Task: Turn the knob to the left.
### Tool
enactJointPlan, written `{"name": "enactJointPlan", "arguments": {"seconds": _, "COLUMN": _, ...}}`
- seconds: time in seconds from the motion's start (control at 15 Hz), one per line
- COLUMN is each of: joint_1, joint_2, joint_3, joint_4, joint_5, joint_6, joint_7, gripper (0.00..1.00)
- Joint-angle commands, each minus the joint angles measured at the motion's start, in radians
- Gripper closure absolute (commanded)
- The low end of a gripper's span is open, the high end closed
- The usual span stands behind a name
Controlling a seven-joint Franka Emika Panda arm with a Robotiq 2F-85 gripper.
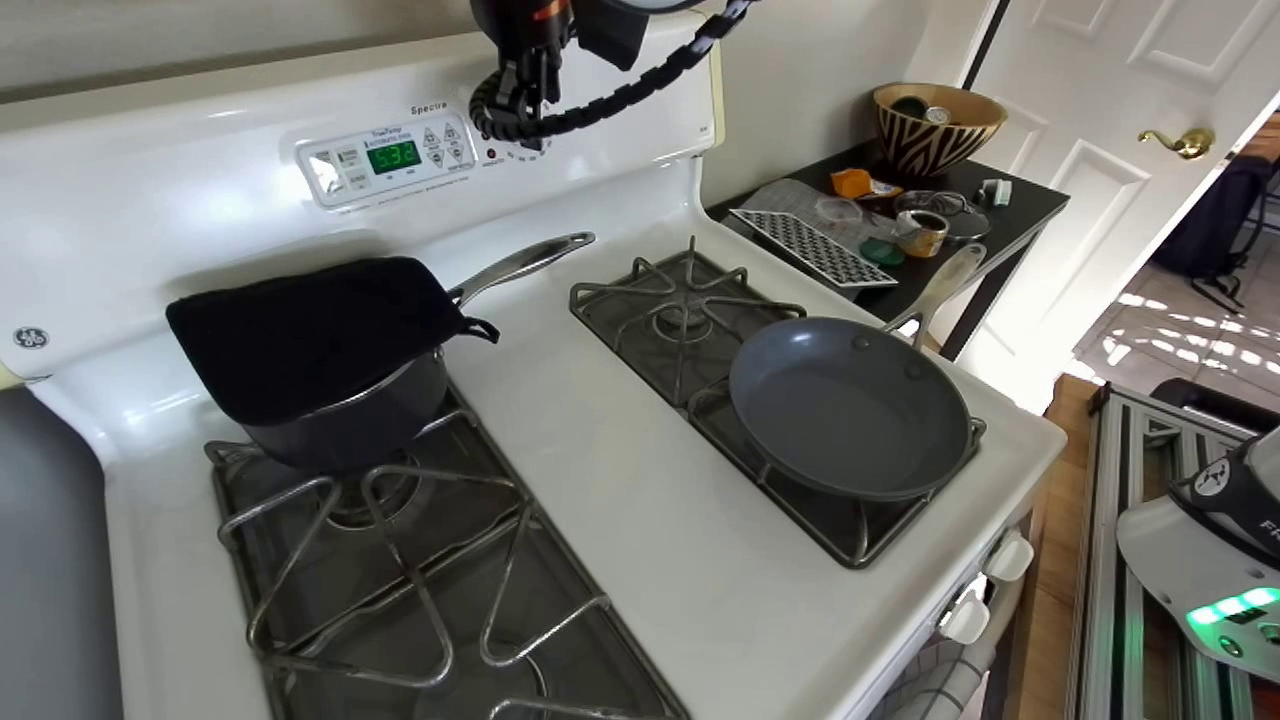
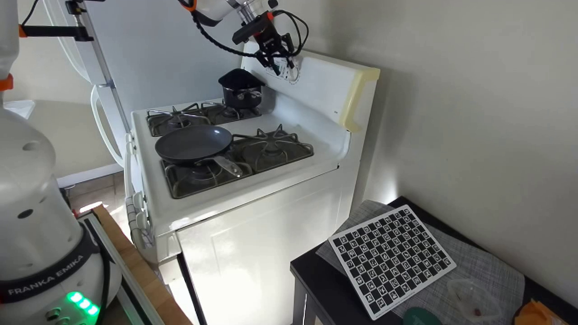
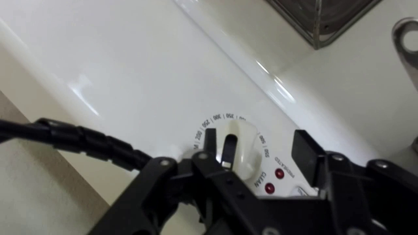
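White knob (image 3: 245, 148), gripper (image 3: 257, 144) spread wide: we judge this the approach.
We find the knob on the stove's back panel (image 3: 140, 81), amid temperature marks (image 3: 230, 116); nothing is gripped, contact unclear. Next, we likely must centre the gripper around it, close, then twist left.

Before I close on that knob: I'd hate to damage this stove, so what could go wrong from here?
In the wrist view, the knob appears off-centre between the open fingers, so closing could push it sideways or grip unevenly. The black cable runs close to the fingers and might snag during the turn. The saucepan handle sticks out below; a low swing could perhaps knock it.
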Motion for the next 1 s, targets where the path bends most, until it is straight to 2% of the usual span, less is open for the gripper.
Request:
{"name": "enactJointPlan", "arguments": {"seconds": 0.0, "joint_1": 0.008, "joint_2": 0.006, "joint_3": 0.007, "joint_4": 0.025, "joint_5": -0.016, "joint_6": -0.002, "joint_7": 0.019, "gripper": 0.1}}
{"name": "enactJointPlan", "arguments": {"seconds": 0.07, "joint_1": 0.009, "joint_2": 0.008, "joint_3": 0.007, "joint_4": 0.031, "joint_5": -0.014, "joint_6": -0.009, "joint_7": 0.019, "gripper": 0.02}}
{"name": "enactJointPlan", "arguments": {"seconds": 0.13, "joint_1": 0.006, "joint_2": 0.01, "joint_3": 0.006, "joint_4": 0.029, "joint_5": -0.009, "joint_6": -0.008, "joint_7": 0.025, "gripper": 0.0}}
{"name": "enactJointPlan", "arguments": {"seconds": 0.4, "joint_1": -0.005, "joint_2": 0.018, "joint_3": 0.006, "joint_4": 0.025, "joint_5": 0.009, "joint_6": 0.002, "joint_7": 0.039, "gripper": 0.0}}
{"name": "enactJointPlan", "arguments": {"seconds": 0.47, "joint_1": -0.007, "joint_2": 0.02, "joint_3": 0.006, "joint_4": 0.024, "joint_5": 0.013, "joint_6": 0.008, "joint_7": 0.042, "gripper": 0.07}}
{"name": "enactJointPlan", "arguments": {"seconds": 0.6, "joint_1": -0.009, "joint_2": 0.024, "joint_3": 0.005, "joint_4": 0.023, "joint_5": 0.014, "joint_6": 0.016, "joint_7": 0.051, "gripper": 0.29}}
{"name": "enactJointPlan", "arguments": {"seconds": 0.93, "joint_1": -0.011, "joint_2": 0.03, "joint_3": 0.003, "joint_4": 0.021, "joint_5": 0.017, "joint_6": 0.032, "joint_7": 0.074, "gripper": 0.73}}
